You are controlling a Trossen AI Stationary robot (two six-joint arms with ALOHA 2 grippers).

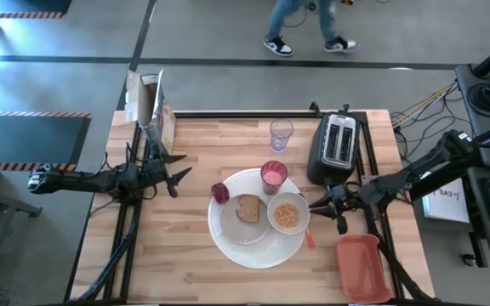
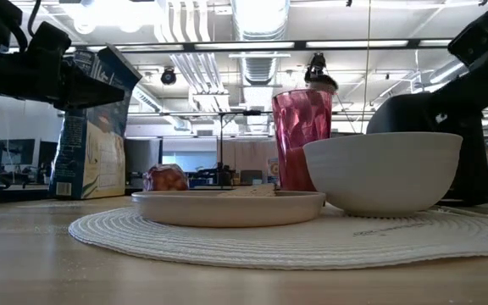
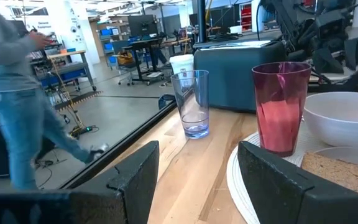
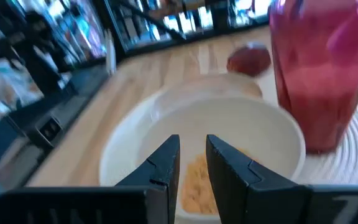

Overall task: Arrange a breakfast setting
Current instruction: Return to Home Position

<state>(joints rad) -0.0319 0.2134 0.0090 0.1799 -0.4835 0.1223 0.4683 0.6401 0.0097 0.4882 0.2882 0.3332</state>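
Hovering nearly closed and gripping nothing, the right fingers (image 4: pixel 166 158) are hanging just over the near rim of the bowl (image 4: pixel 260 134). The bowl is holding the cereal (image 4: pixel 194 182) and sitting on the round mat (image 1: pixel 270 255) beside the plate (image 1: pixel 241 231). The pink cup (image 1: pixel 274 176) is standing just behind the bowl, the toast (image 1: pixel 247 208) is lying on the plate, and the dark red fruit (image 1: pixel 220 192) is sitting at the mat's left edge. What is probably the spoon (image 1: pixel 310 240), only a thin orange sliver from above, is lying just right of the bowl.

On the other side, the left fingers (image 3: pixel 135 177) are gaping wide and empty above the bare desk (image 1: pixel 185 255), off the mat's left side and pointing toward the clear glass (image 1: pixel 281 133) and the toaster (image 1: pixel 339 144).

The setting is looking complete, so the job remaining, as I judge it, is pulling both arms back. The danger is lying with the right arm. A low or sideways pull could be clipping the bowl's rim, shoving it into the cup or spoon and scattering cereal. Lifting before retreating would be avoiding that.
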